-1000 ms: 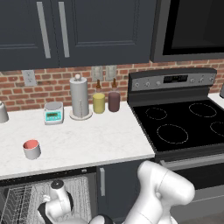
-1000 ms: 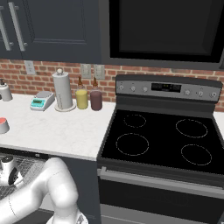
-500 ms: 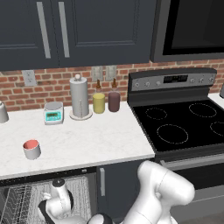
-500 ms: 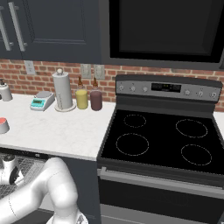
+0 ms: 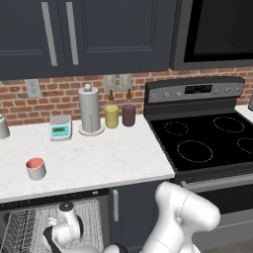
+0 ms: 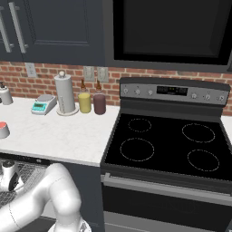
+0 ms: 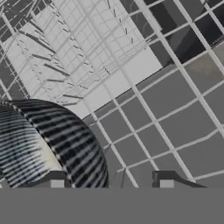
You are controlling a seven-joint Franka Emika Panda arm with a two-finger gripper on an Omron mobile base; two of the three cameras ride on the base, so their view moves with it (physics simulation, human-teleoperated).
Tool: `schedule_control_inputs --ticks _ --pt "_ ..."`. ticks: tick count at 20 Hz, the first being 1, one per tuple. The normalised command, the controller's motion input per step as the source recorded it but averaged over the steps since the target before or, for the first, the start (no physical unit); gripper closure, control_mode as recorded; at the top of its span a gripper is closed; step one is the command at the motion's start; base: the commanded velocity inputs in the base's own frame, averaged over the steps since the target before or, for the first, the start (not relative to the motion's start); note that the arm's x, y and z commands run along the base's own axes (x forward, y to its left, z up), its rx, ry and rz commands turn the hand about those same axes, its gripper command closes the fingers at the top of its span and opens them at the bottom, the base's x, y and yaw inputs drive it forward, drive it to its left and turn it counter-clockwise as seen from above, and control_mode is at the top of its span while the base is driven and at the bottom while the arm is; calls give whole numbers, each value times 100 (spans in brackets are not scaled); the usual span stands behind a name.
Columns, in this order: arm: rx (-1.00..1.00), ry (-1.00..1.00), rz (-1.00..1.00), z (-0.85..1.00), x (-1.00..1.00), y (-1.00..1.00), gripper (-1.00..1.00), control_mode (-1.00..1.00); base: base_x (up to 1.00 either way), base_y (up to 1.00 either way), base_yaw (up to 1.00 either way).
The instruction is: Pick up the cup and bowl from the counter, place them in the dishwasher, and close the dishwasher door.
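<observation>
My gripper is low over the dishwasher's grey wire rack, fingers spread wide, open. The grey metallic bowl rests on the rack at the lower left of the hand view, its rim against my left fingertip. Rack wire and part of the bowl show between the fingers. From the left base view my hand reaches down into the rack under the counter. The white-grey cup with a red inside stands on the counter, left of the arm. The dishwasher door is out of view.
At the back of the counter stand a paper towel roll, a yellow jar, a maroon jar, a small scale and a grey canister. The black stovetop lies right. A narrow dark cabinet door borders the dishwasher.
The hand stays low over the dishwasher rack and the arm has barely moved. The cup stands where it was.
</observation>
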Motion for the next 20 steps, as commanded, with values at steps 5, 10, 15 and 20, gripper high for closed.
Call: schedule_control_inputs --ticks 5,10,15,20 --pt "0 -4 0 32 -10 -1 -100 -100 0 0 0" --pt "0 -10 0 63 -19 -4 -100 -100 0 0 0" --pt "0 -4 1 62 -31 -3 -100 -100 0 0 0" --pt "0 0 5 74 -31 -11 -100 -100 0 0 0"
